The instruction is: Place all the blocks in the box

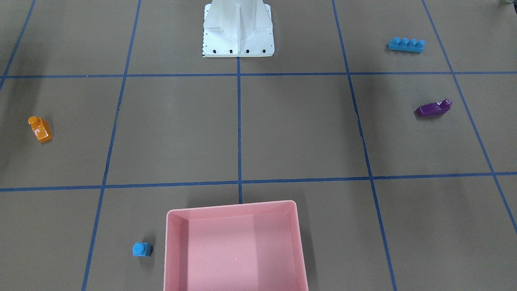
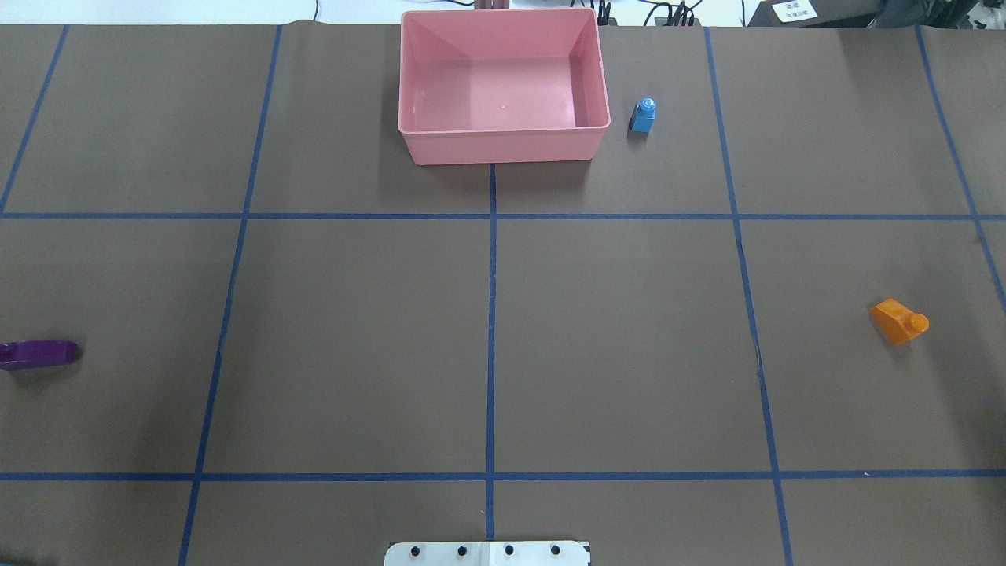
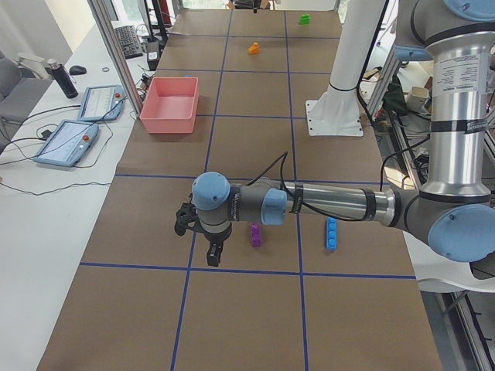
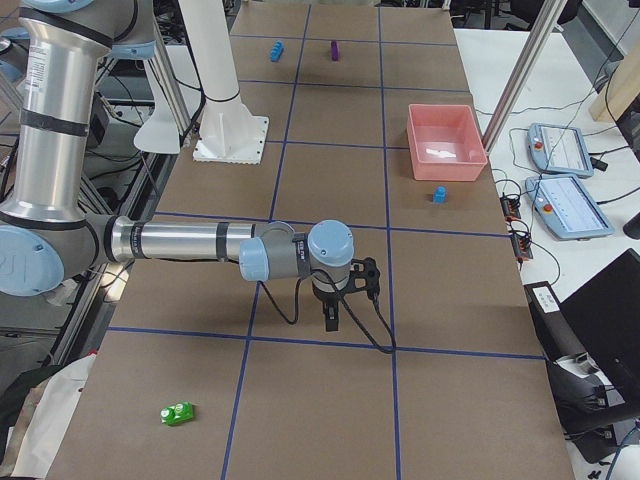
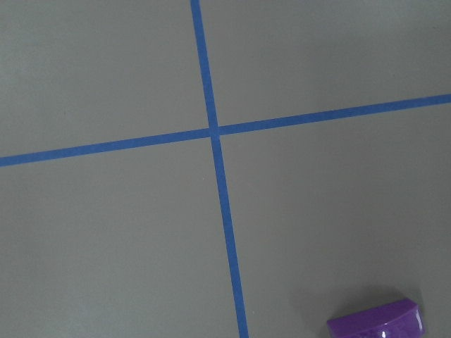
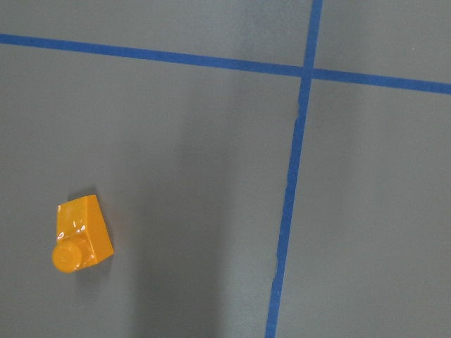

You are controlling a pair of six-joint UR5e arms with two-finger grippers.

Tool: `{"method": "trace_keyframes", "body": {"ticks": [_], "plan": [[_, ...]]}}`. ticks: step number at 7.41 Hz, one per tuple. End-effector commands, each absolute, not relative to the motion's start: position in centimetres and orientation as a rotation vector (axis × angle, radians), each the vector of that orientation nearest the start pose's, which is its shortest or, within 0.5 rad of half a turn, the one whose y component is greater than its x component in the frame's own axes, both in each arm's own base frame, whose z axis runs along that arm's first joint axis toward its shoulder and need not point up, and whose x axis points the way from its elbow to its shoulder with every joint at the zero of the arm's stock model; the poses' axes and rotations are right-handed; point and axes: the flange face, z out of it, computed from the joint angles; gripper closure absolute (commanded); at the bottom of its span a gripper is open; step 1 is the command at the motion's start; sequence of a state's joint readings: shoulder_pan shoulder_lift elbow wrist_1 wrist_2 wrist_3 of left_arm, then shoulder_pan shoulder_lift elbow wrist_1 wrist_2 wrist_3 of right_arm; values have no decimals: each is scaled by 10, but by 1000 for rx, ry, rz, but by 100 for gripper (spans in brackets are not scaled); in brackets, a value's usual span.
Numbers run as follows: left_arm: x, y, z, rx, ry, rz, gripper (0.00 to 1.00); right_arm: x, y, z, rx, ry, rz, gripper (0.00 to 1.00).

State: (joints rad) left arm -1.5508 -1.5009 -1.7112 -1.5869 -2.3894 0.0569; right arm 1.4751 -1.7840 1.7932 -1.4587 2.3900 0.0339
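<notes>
**Status.** No block is in the box yet. The box (image 2: 503,145) stands empty on the centre line at the far edge of the surface (image 1: 299,129) from the robot.

**Block locations.**
- The tiny blue block (image 1: 142,249) is just beside the box, on the robot's right.
- The orange sloped block (image 1: 40,129) is well out to the right.
- The purple sloped block (image 1: 433,108) and the long blue block (image 1: 406,44) are out to the left.
- The green block (image 4: 179,412) is at the far right end of the surface.

**Arms.** The left arm (image 3: 332,202) hangs above the surface near the purple block, which sits cut off at the lower corner of its wrist view. The right arm (image 4: 180,240) hangs near the orange block, which is off-centre in its wrist view.

**Jaws.** Both sets of jaws show only in the side views, so their opening cannot be told. All five blocks lie on the surface, so neither set holds one.

**Step in hand.** This is judged to be the approach to a first pick.

**Next move.** Each arm needs to centre over its nearest block. The jaws should then turn to close across the flat side walls, not the slope, before descending.
</notes>
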Motion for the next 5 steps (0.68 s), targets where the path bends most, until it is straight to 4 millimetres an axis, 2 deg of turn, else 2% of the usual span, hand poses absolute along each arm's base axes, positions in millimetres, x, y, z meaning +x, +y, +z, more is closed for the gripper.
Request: {"method": "trace_keyframes", "body": {"ticks": [1,2,3,4,5], "plan": [[-60,-462,610,120,820,98,0,17,-414,630,55,-818,-117,0],[-62,-449,617,110,821,83,0,17,-413,632,51,-818,-115,0],[-62,-436,609,125,826,89,0,17,-412,633,48,-816,-113,0],[-61,-432,601,136,803,100,0,17,-408,637,35,-817,-108,0],[-60,-428,599,140,816,101,0,18,-401,660,-13,-810,-85,0]]}}
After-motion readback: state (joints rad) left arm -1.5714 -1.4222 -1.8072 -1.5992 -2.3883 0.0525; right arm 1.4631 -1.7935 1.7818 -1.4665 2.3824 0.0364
